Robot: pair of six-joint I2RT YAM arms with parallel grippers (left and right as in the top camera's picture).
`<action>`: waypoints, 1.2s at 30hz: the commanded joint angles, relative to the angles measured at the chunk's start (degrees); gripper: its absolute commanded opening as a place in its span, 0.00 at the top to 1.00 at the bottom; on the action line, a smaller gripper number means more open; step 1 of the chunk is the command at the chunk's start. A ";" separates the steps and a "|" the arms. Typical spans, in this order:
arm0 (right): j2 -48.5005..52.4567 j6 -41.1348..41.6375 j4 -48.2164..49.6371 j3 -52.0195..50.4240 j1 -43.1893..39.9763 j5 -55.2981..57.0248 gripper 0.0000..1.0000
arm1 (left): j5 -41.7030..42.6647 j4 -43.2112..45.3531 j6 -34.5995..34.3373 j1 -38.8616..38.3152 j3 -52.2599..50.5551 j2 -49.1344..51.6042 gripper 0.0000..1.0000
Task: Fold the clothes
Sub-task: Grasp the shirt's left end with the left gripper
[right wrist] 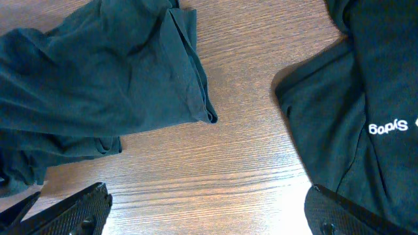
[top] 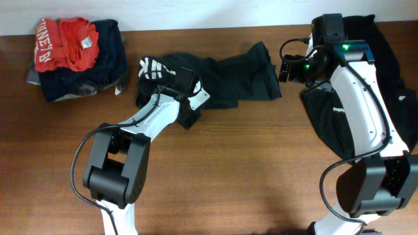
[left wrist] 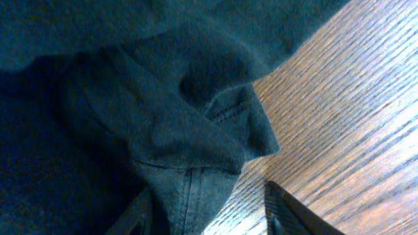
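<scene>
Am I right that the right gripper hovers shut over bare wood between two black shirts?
No: the right gripper is open, fingers wide apart in the right wrist view. It does hover over bare table between the crumpled black shirt and the logo shirt.

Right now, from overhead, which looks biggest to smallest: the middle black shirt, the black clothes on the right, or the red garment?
1. Black clothes on the right, though the right arm covers part.
2. Middle black shirt.
3. Red garment.
</scene>
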 commanded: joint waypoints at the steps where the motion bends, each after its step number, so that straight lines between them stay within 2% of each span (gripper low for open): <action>1: 0.22 -0.52 0.15 -0.33 -0.24 -0.13 0.01 | -0.72 0.26 -0.13 0.24 -0.42 1.09 0.44; 2: 0.22 -0.52 0.15 -0.33 -0.24 -0.13 0.01 | -0.92 0.26 -0.13 0.26 -0.42 1.09 0.44; 5: 0.22 -0.52 0.17 -0.37 -0.24 -0.13 0.01 | -1.62 0.46 -0.13 0.24 -0.42 1.09 0.65; 8: 0.22 -0.52 0.13 -0.42 -0.24 -0.13 0.01 | -4.72 1.64 -2.71 0.24 -0.42 1.11 0.99; 11: 0.22 -0.50 0.13 -0.42 -0.24 -0.13 0.01 | -12.28 2.36 -11.69 0.24 0.35 1.09 0.99; 15: 0.22 -0.50 0.11 -0.42 -0.22 -0.13 0.01 | -14.23 -4.39 -14.56 0.24 5.14 0.61 0.99; 18: 0.22 -0.52 0.00 -0.42 -0.22 -0.13 0.01 | -16.20 -12.90 -17.70 0.31 10.75 -0.37 0.99; 22: 0.22 -0.52 0.24 -1.03 -0.22 -0.15 0.01 | -16.02 -23.54 -18.49 0.26 18.18 -1.75 0.99; 25: 0.22 -0.52 1.51 -2.89 -0.22 -0.15 0.01 | -16.00 -28.24 -18.64 0.11 22.05 -2.73 0.99; 31: 0.22 -0.52 6.64 -9.88 -0.24 -0.17 0.01 | -16.02 -31.01 -18.62 0.13 23.87 -5.22 0.99; 36: 0.22 -0.52 16.72 -17.53 -0.22 -0.44 0.01 | -16.00 -31.61 -18.64 0.13 23.85 -5.51 0.99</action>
